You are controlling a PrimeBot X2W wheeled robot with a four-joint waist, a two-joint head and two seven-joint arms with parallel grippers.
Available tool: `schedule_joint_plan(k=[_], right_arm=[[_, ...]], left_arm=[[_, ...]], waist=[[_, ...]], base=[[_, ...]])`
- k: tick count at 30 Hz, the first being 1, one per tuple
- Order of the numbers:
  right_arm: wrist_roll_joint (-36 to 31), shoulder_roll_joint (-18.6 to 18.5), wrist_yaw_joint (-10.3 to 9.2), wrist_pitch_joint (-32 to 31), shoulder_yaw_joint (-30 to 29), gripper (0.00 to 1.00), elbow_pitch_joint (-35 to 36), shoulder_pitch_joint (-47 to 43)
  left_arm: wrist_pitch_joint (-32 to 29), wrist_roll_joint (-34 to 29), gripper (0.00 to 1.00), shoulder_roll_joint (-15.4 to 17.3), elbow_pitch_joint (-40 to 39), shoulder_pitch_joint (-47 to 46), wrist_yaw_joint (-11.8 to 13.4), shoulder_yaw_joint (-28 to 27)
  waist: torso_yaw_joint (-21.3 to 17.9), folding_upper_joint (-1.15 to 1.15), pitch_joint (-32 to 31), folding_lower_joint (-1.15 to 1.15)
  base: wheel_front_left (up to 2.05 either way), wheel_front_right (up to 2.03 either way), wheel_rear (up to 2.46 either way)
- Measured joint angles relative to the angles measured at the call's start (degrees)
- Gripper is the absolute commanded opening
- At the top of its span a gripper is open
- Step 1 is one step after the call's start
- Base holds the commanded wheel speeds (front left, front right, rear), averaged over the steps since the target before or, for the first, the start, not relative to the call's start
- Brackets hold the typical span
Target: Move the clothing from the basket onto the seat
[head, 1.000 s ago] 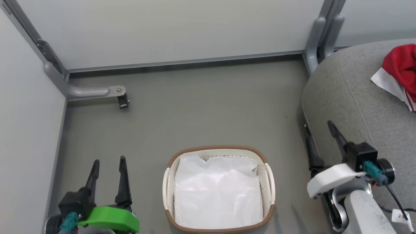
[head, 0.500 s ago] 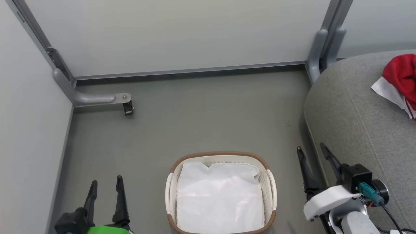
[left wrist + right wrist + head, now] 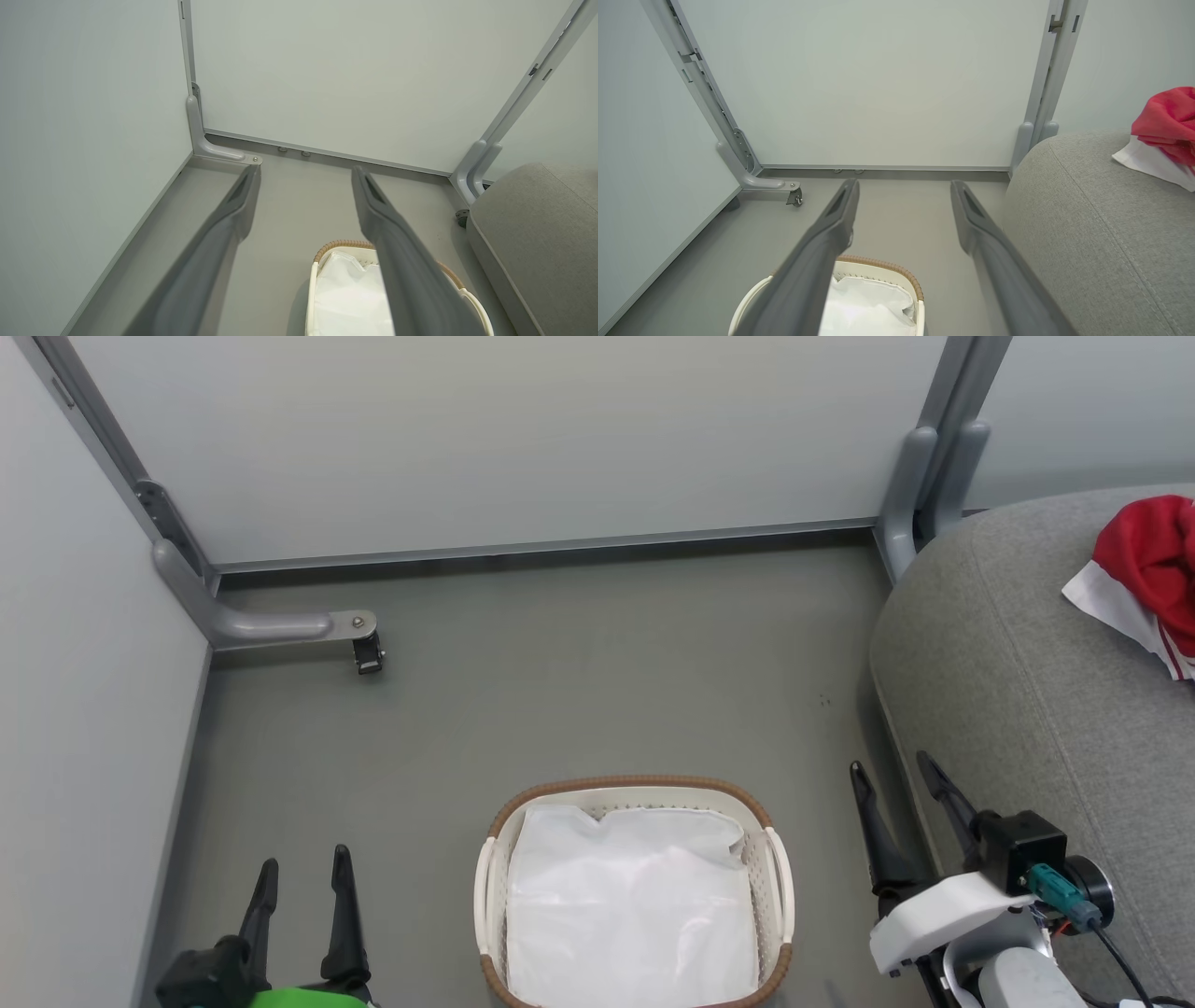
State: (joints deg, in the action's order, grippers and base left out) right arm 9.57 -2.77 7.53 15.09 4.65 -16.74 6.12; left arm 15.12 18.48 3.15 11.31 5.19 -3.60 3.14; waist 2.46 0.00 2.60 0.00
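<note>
Jaws both spread, empty; clothing (image 3: 1154,553) on seat (image 3: 1022,695).

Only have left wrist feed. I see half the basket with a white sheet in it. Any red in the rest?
Observer: No. From the head view the liner covers the whole basket, with no red on top.
Operator: Where's the clothing?
Observer: A red heap of clothing lies on the seat, cut off by the head view's right edge.
Operator: Right gripper?
Observer: The right gripper is open and empty, low between the basket and the seat's edge.
</note>
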Motion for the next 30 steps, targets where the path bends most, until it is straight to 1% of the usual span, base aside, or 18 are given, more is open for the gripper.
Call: schedule_joint_plan(k=[12,13,18,30], right_arm=[[0.1,0.0,0.0,0.0,0.4,1.0,-0.2,0.0],[0.1,0.0,0.0,0.0,0.5,0.0,-0.2,0.0],[0.2,0.3,0.0,-0.1,0.5,0.0,-2.4,-1.2],[13.1,0.2,0.0,-3.1,-0.7,0.0,-2.1,-1.4]], left_arm=[[0.0,-0.1,1.0,-0.2,0.9,0.0,-0.9,-0.8],[0.0,0.0,0.0,-0.2,0.9,-0.1,-0.9,-0.8],[-0.1,0.0,0.0,-0.5,3.5,0.1,-0.9,-0.7],[-3.5,11.2,0.0,-0.5,3.7,-0.2,-1.0,-1.7]], waist=[[0.0,0.0,0.1,0.0],[0.0,0.0,0.1,0.0],[0.0,0.0,0.1,0.0],[-0.2,0.0,-0.2,0.0]], base=[[0.0,0.0,0.0],[0.0,0.0,0.0],[0.0,0.0,0.0],[0.0,0.0,0.0]])
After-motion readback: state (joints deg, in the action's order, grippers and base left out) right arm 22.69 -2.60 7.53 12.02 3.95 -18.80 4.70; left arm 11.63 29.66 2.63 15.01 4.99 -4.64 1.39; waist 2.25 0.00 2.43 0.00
